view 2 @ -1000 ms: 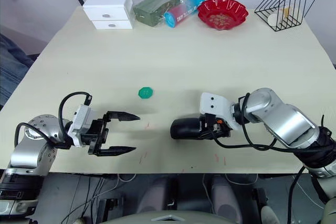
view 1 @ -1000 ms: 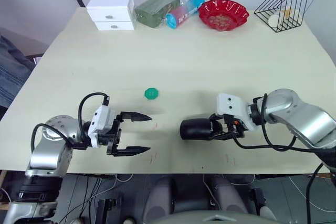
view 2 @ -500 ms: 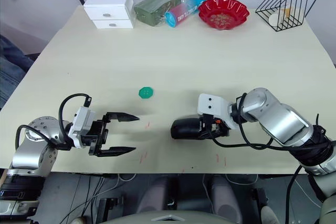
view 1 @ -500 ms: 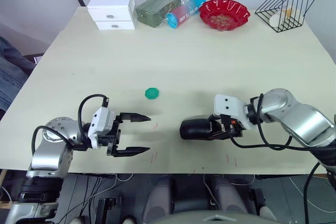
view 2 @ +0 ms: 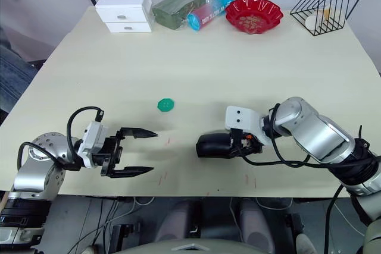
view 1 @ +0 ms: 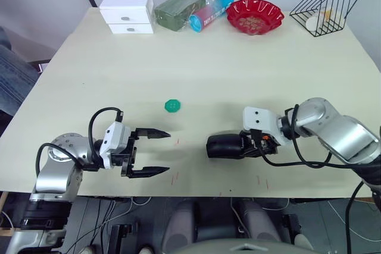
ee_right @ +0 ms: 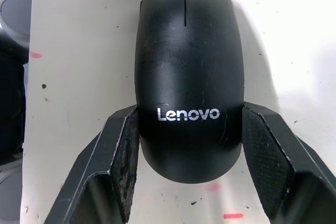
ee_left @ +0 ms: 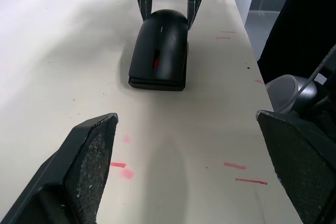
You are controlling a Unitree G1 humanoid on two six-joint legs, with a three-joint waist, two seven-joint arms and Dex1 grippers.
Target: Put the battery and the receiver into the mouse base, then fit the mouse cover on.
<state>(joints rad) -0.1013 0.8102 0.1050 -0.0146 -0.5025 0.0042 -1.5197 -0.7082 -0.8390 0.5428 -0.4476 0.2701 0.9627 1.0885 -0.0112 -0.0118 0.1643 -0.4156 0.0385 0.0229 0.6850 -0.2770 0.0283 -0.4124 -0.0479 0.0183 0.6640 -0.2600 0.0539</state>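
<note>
Right gripper (view 1: 245, 146) low and right of centre in the left eye view, clasped narrowly on the rear of the mouse, one black finger (ee_right: 126, 150) pressed to each flank just beside the white Lenovo lettering. Resting flat on the table (view 1: 238, 75), nose turned toward the robot's left. Mouse cover (ee_right: 186, 66) seated on top: glossy black, with a slit down its front. Mouse base (ee_left: 156, 83) beneath it, seen as the lower black edge under a thin seam at the nose in the left wrist view. Red wheel (ee_left: 156, 59) peeping through the slit.

Left gripper (view 1: 169, 151) at lower left of the left eye view, spread wide and holding nothing, fingers pointing toward the mouse and well apart from it. A few small red marks (ee_left: 118, 165) on the tabletop between the two grippers and near the front edge.

Green round toothed disc (view 1: 172, 106) alone near the middle of the frame, above the left gripper, touching nothing.

Along the top of the frame, from left to right: white drawer box (view 1: 125, 12), dark green packet (view 1: 178, 9), blue-pink tube (view 1: 209, 11) lying against the packet, red scalloped bowl (view 1: 254, 15), and black wire rack (view 1: 324, 5) at upper right with a pale round thing inside, too small to identify.
</note>
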